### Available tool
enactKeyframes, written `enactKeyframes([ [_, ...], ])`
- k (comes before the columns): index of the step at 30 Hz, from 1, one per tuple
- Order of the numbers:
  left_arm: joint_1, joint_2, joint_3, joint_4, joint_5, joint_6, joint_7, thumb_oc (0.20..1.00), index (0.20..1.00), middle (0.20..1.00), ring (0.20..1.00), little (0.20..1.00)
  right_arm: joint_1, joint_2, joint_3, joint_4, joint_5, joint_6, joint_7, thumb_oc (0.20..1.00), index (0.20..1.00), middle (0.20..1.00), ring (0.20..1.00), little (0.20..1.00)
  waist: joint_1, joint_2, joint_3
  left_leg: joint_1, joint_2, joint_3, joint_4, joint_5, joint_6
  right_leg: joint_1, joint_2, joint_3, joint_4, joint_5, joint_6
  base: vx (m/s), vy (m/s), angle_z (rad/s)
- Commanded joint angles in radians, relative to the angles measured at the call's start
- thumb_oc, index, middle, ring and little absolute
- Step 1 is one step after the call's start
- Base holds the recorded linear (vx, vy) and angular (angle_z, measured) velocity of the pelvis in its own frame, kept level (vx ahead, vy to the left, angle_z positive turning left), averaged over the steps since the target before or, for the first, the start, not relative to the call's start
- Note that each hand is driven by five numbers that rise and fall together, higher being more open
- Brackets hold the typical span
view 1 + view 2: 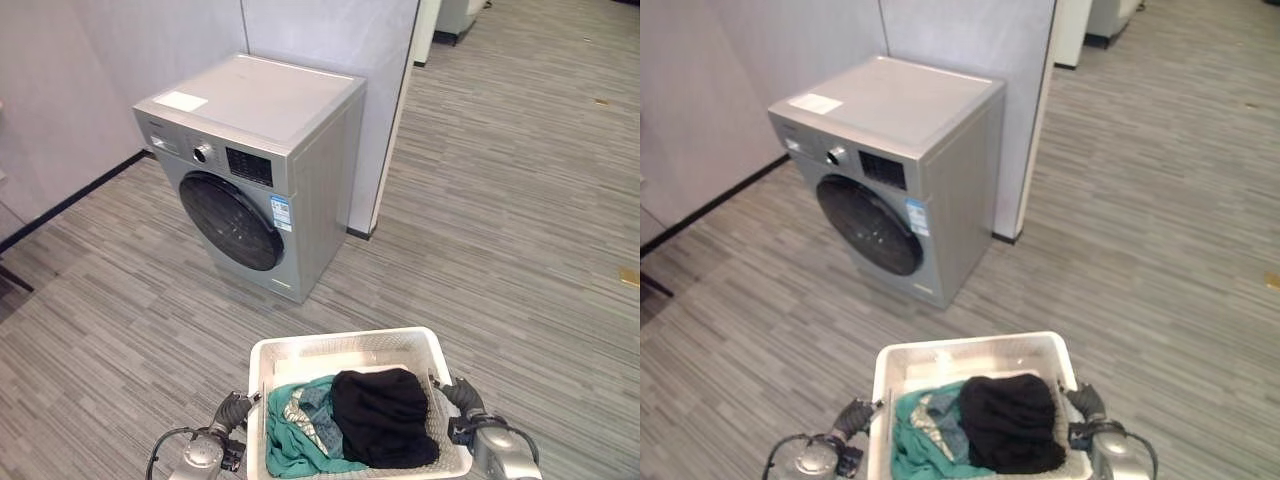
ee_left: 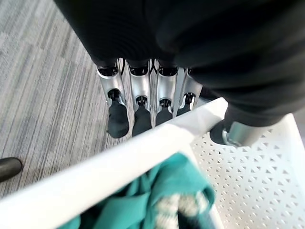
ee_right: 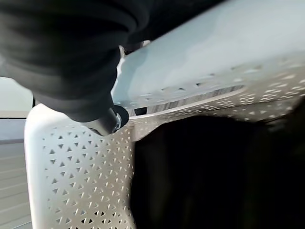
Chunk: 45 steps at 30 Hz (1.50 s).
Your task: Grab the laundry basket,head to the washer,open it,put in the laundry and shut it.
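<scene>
A white perforated laundry basket (image 1: 340, 342) hangs low in front of me, carried between both hands. In it lie a teal garment (image 1: 295, 440) and a black garment (image 1: 385, 415). My left hand (image 1: 232, 412) grips the basket's left rim: its fingers (image 2: 138, 95) curl under the rim (image 2: 143, 157) and the thumb (image 2: 233, 136) hooks inside. My right hand (image 1: 462, 400) holds the right rim, its thumb (image 3: 112, 121) pressed on the inner wall (image 3: 71, 181) beside the black garment (image 3: 214, 176). The silver washer (image 1: 250, 110) stands ahead to the left, its round dark door (image 1: 230, 220) closed.
A white partition (image 1: 330, 30) rises behind the washer, and a wall with a black baseboard (image 1: 70, 200) runs along the left. Grey striped floor (image 1: 480, 230) spreads between me and the washer and off to the right. A small yellow item (image 1: 628, 277) lies far right.
</scene>
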Motion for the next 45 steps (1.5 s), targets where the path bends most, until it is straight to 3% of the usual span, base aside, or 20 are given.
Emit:
enactKeyframes([
  [1,-0.009,0.047,0.123,-0.005,-0.096,-0.039,0.029,0.2,0.2,0.2,0.2,0.2,0.048,-0.051,-0.126,-0.046,0.097,-0.041,-0.016,0.2,0.2,0.2,0.2,0.2,-0.009,-0.006,0.019,-0.024,0.032,0.126,0.009,0.019,0.023,0.081,-0.043,0.011,0.025,-0.142,0.048,0.0,0.0,0.0],
  [9,0.013,0.061,0.153,-0.058,-0.099,-0.037,0.033,0.2,0.2,0.2,0.2,0.2,0.058,-0.051,-0.125,-0.157,0.094,-0.03,-0.025,0.2,0.2,0.2,0.2,0.2,0.003,-0.017,0.02,-0.028,0.035,0.123,0.008,0.017,0.023,0.084,-0.041,0.005,0.016,-0.142,0.048,0.0,0.0,0.0],
  [17,-0.04,0.129,0.21,-0.209,-0.1,-0.037,0.046,0.2,0.2,0.2,0.2,0.2,0.011,-0.118,-0.129,-0.239,0.096,0.001,-0.014,0.2,0.2,0.2,0.2,0.2,0.022,-0.039,0.029,-0.04,0.03,0.113,0.022,0.011,0.028,0.085,-0.049,0.004,0.013,-0.136,0.054,0.0,0.023,0.0],
  [29,-0.445,0.263,0.13,-0.244,-0.071,-0.035,0.086,0.2,0.2,0.2,0.2,0.2,-0.211,-0.247,-0.07,-0.365,0.108,0.032,-0.013,0.2,0.2,0.2,0.2,0.2,0.033,-0.083,0.058,-0.208,-0.043,0.052,0.21,-0.065,0.075,0.022,-0.123,0.04,0.028,-0.095,0.085,-0.05,0.113,0.04],
  [31,-0.536,0.28,0.093,-0.237,-0.068,-0.035,0.103,0.2,0.2,0.2,0.2,0.2,-0.237,-0.271,-0.068,-0.393,0.112,0.035,-0.015,0.2,0.2,0.2,0.2,0.2,0.026,-0.074,0.062,-0.194,-0.068,0.025,0.207,-0.078,0.11,-0.022,-0.135,0.088,0.183,-0.115,0.068,0.06,0.208,0.17],
  [32,-0.536,0.28,0.093,-0.237,-0.068,-0.035,0.103,0.2,0.2,0.2,0.2,0.2,-0.237,-0.271,-0.068,-0.393,0.112,0.035,-0.015,0.2,0.2,0.2,0.2,0.2,0.026,-0.075,0.061,-0.195,-0.068,0.025,0.206,-0.077,0.11,-0.024,-0.135,0.089,0.183,-0.115,0.068,0.05,0.202,0.17],
  [35,-0.612,0.297,0.069,-0.226,-0.082,-0.039,0.119,0.2,0.2,0.2,0.2,0.2,-0.3,-0.291,-0.04,-0.411,0.143,0.028,-0.021,0.2,0.2,0.2,0.2,0.2,0.01,-0.057,0.092,-0.151,-0.079,0.01,0.185,-0.078,0.13,-0.098,-0.074,0.115,0.324,-0.145,0.043,0.06,0.155,0.18],
  [36,-0.613,0.298,0.069,-0.226,-0.082,-0.039,0.119,0.2,0.2,0.2,0.2,0.2,-0.3,-0.291,-0.04,-0.411,0.143,0.028,-0.021,0.2,0.2,0.2,0.2,0.2,0.01,-0.057,0.091,-0.151,-0.08,0.01,0.185,-0.077,0.13,-0.1,-0.074,0.115,0.324,-0.145,0.043,0.2,0.195,0.18],
  [37,-0.664,0.299,0.046,-0.214,-0.096,-0.044,0.12,0.2,0.2,0.2,0.2,0.2,-0.311,-0.323,-0.047,-0.423,0.181,0.014,-0.023,0.2,0.2,0.2,0.2,0.2,-0.028,-0.046,0.097,-0.092,-0.11,-0.023,0.135,-0.073,0.139,-0.167,0.054,0.184,0.303,-0.175,0.036,0.24,0.163,0.13],
  [39,-0.698,0.295,0.029,-0.202,-0.101,-0.046,0.119,0.2,0.2,0.2,0.2,0.2,-0.303,-0.344,-0.052,-0.425,0.19,0.011,-0.024,0.2,0.2,0.2,0.2,0.2,-0.051,-0.046,0.098,-0.046,-0.135,-0.06,0.104,-0.082,0.147,-0.208,0.124,0.24,0.261,-0.153,0.031,0.28,0.128,0.29],
  [41,-0.715,0.291,0.02,-0.194,-0.103,-0.049,0.12,0.2,0.2,0.2,0.2,0.2,-0.3,-0.353,-0.057,-0.424,0.193,0.009,-0.023,0.2,0.2,0.2,0.2,0.2,-0.061,-0.042,0.101,-0.027,-0.139,-0.078,0.097,-0.09,0.152,-0.225,0.15,0.261,0.248,-0.142,0.032,0.22,0.033,0.39],
  [42,-0.741,0.283,0.006,-0.176,-0.102,-0.049,0.116,0.2,0.2,0.2,0.2,0.2,-0.279,-0.375,-0.082,-0.427,0.194,0.007,-0.024,0.2,0.2,0.2,0.2,0.2,-0.089,-0.047,0.103,0.006,-0.164,-0.127,0.1,-0.115,0.162,-0.265,0.201,0.325,0.217,-0.103,0.04,0.2,0.013,0.49],
  [45,-0.741,0.275,0.003,-0.177,-0.094,-0.046,0.111,0.2,0.2,0.2,0.2,0.2,-0.257,-0.386,-0.107,-0.438,0.201,0.001,-0.03,0.2,0.2,0.2,0.2,0.2,-0.097,-0.052,0.094,0.036,-0.182,-0.153,0.101,-0.135,0.168,-0.259,0.216,0.321,0.189,-0.076,0.035,0.3,-0.015,1.05],
])
